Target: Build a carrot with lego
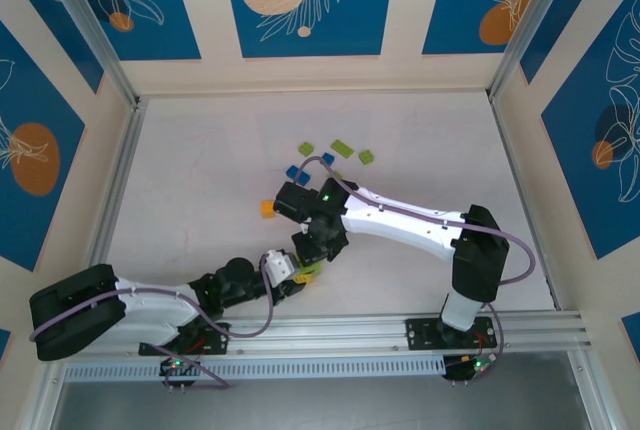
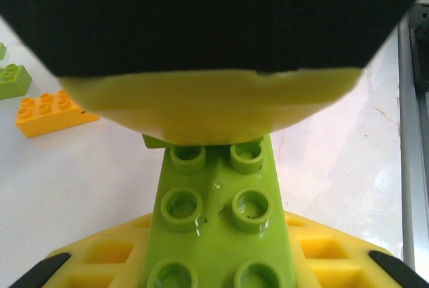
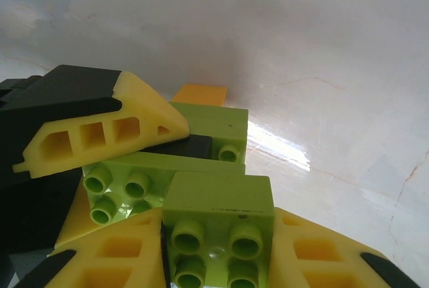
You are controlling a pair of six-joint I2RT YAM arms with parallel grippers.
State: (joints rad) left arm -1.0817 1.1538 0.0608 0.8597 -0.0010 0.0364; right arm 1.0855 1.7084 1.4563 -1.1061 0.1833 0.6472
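In the left wrist view a long lime green lego plate (image 2: pixel 216 221) lies between my left gripper's (image 2: pixel 218 254) yellow fingers (image 2: pixel 107 254), which are shut on it. My right gripper (image 3: pixel 218 244) is shut on a small lime 2x2 brick (image 3: pixel 218 207), held against the left gripper's clump (image 3: pixel 127 177). That clump has a lime block (image 3: pixel 214 127) behind it. From above, both grippers (image 1: pixel 298 272) (image 1: pixel 314 253) meet near the table's front middle. Loose lime (image 1: pixel 343 148), blue (image 1: pixel 292 172) and orange (image 1: pixel 267 208) bricks lie behind them.
An orange brick (image 2: pixel 53 110) and a lime brick (image 2: pixel 13 80) lie on the white table to the left of the left gripper. Metal rails (image 1: pixel 330 330) run along the front edge, and walls enclose the table on the other sides.
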